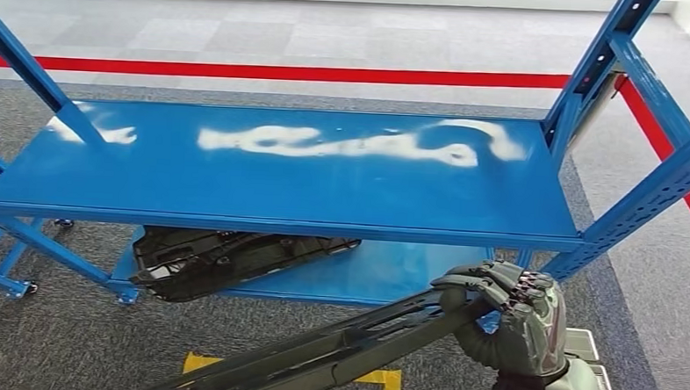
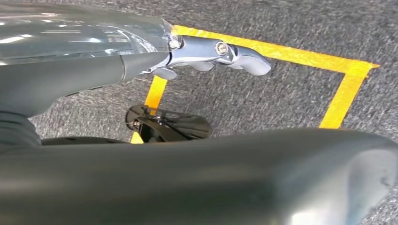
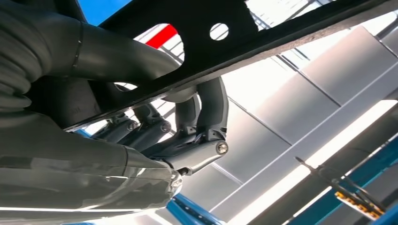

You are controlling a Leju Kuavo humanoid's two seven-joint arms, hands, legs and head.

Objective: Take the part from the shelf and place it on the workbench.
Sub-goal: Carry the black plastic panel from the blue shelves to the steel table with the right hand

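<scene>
In the head view, locate the right hand point(image 1: 502, 300) at the lower right, in front of the blue steel shelf unit point(image 1: 281, 170). Its fingers are curled over one end of a long, flat, black moulded plastic part point(image 1: 335, 348), which runs from the hand diagonally away to the lower left, clear of the shelf and above the grey carpet point(image 1: 63, 341). The hand is clamped on this part.

Check the right wrist view for the detail of the grip: the dark fingers point(image 3: 206, 108) hook over the edge of the black part point(image 3: 225, 42), which has a round hole just beyond the fingers. This view looks upward.

A second black moulded panel point(image 1: 224, 260) lies on the lower blue shelf, well to the left of the right hand and apart from it. The upper shelf surface lies beyond the hand.

For the left hand point(image 2: 211, 54), consult the left wrist view. The fingers extend straight and lie close together, holding nothing, above grey carpet marked with yellow floor tape point(image 2: 300, 54). A black part end point(image 2: 166, 126) lies near the hand, not touching it.
</scene>
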